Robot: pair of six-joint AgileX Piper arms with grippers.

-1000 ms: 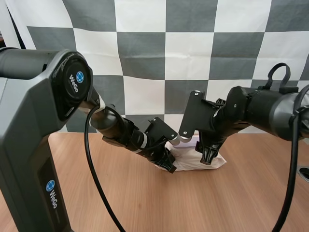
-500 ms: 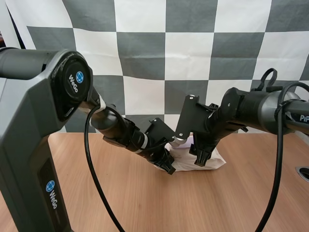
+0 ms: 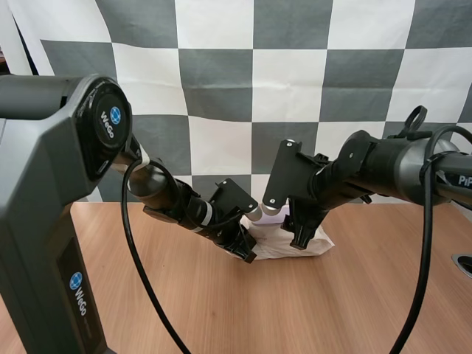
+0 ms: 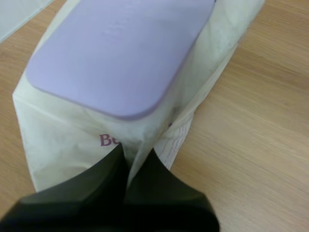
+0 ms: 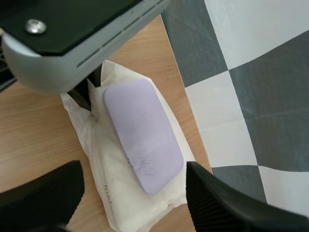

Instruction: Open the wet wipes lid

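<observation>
Right wrist view: one wipes pack, right fingers spread, left fingers pinching it.

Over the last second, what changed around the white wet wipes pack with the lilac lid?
The right gripper moved left, over the white soft wet wipes pack. The left gripper, pinching the pack's end, moved slightly left with it. The lilac plastic lid stays shut.

The right tool has swung left over the wet wipes pack, itself shifted leftward.
</observation>
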